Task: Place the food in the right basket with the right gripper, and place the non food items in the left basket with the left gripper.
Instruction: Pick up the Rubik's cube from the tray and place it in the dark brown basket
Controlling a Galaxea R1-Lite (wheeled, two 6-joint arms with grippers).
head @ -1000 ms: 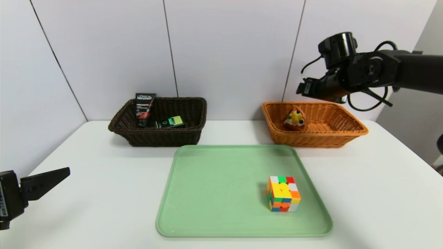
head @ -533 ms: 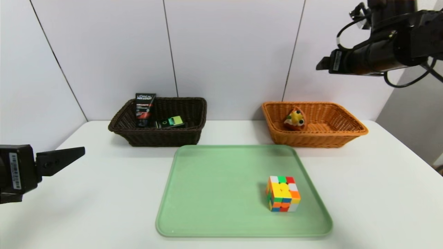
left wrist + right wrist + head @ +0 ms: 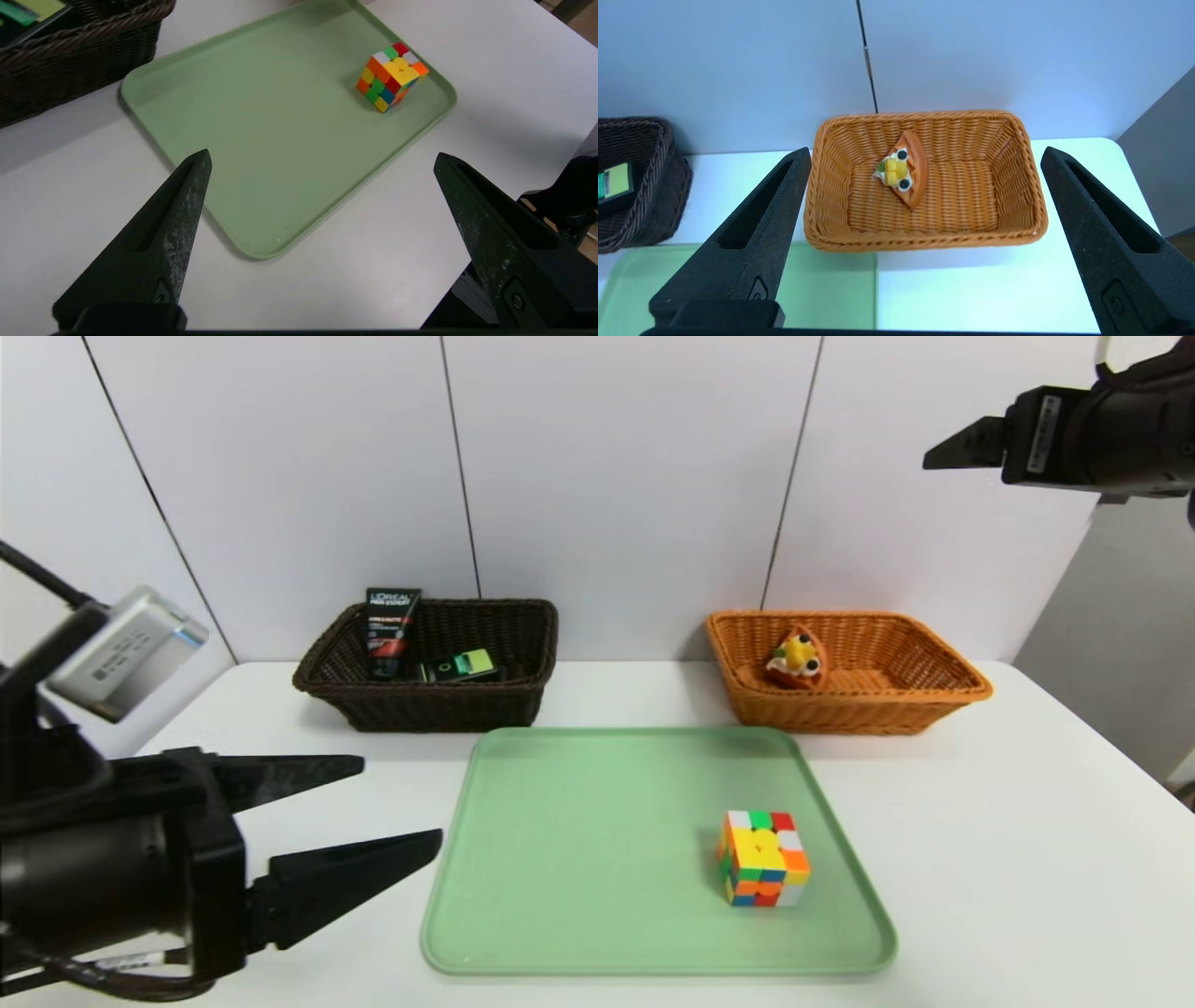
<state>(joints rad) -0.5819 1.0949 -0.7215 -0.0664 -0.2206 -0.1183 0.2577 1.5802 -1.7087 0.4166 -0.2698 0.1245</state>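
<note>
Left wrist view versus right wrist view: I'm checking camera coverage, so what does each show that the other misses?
Only the left wrist view shows the puzzle cube on the green tray, framed by the open left claw.

Only the right wrist view shows the orange basket holding the toy pizza slice, with the open right claw raised before it, and the wall behind.

Both show part of the tray, the white table, and the dark basket with the green-labelled box inside.
</note>
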